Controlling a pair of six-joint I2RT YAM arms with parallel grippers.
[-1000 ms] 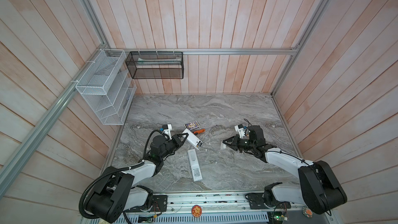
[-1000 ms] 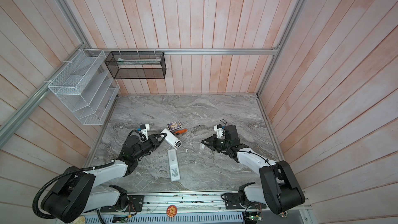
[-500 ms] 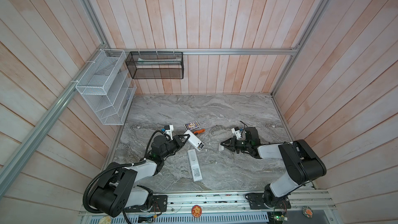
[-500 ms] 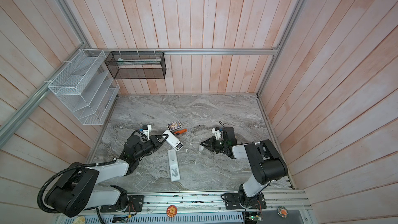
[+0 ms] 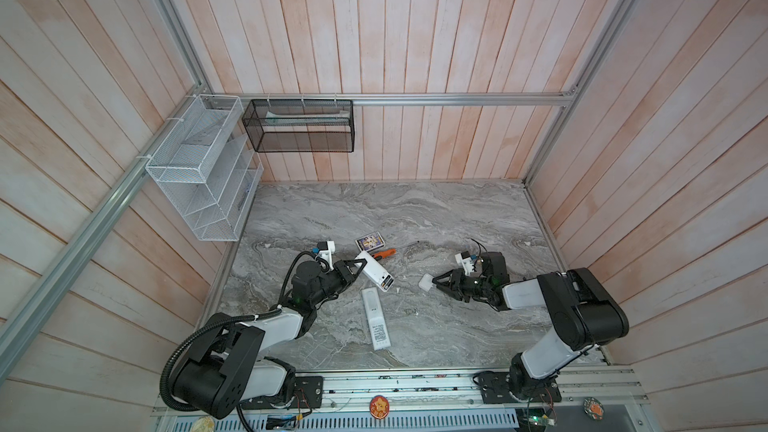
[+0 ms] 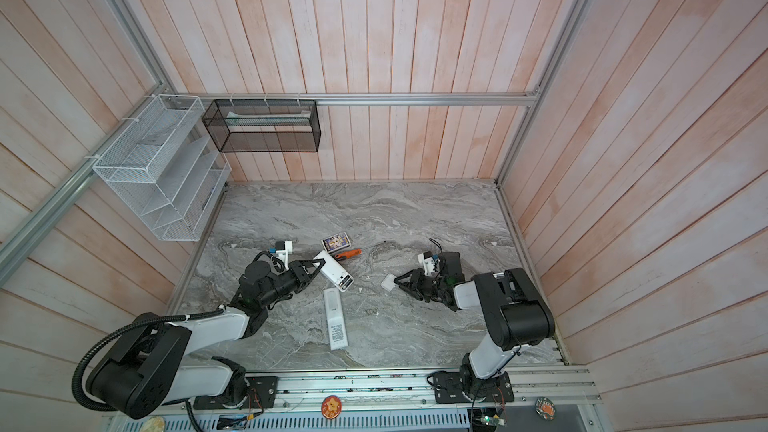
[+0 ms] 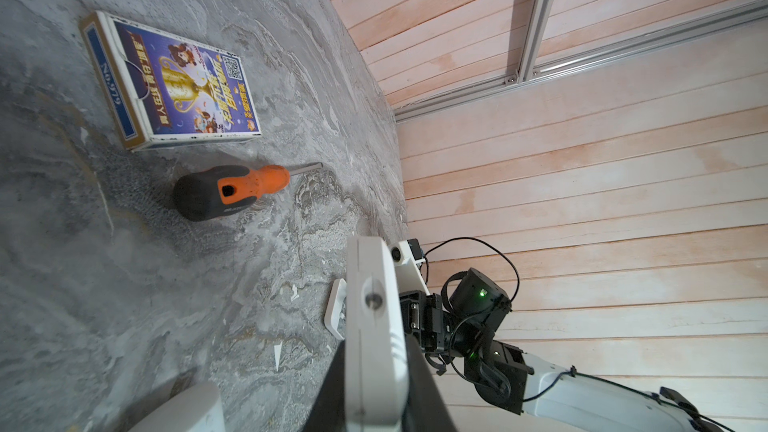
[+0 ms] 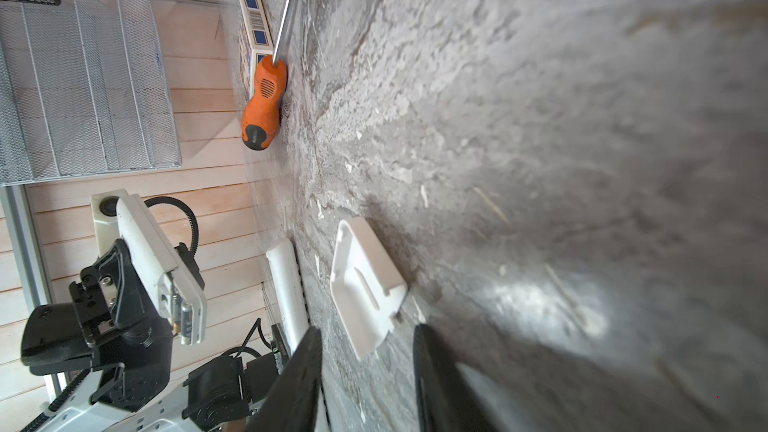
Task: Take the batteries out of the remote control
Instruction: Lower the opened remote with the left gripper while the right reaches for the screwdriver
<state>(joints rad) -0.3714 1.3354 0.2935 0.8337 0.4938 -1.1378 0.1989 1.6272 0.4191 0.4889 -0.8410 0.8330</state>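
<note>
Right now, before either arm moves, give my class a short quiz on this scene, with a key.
1. True or false: slim dark cylindrical batteries sit inside the long white plastic remote gripped by the left tool.
2. What lies at the open tips of the right tool? A orange-handled screwdriver; B small white rectangular cover plate; C blue card box.
3. How many white remotes show in both top views?
Key: 1 true; 2 B; 3 two.

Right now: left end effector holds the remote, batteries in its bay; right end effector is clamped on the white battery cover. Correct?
One slip: the right end effector is open, not clamped. The right wrist view shows the white battery cover lying on the table, clear of its jaws. The rest holds: left end effector grips the remote, batteries in its bay.
</note>
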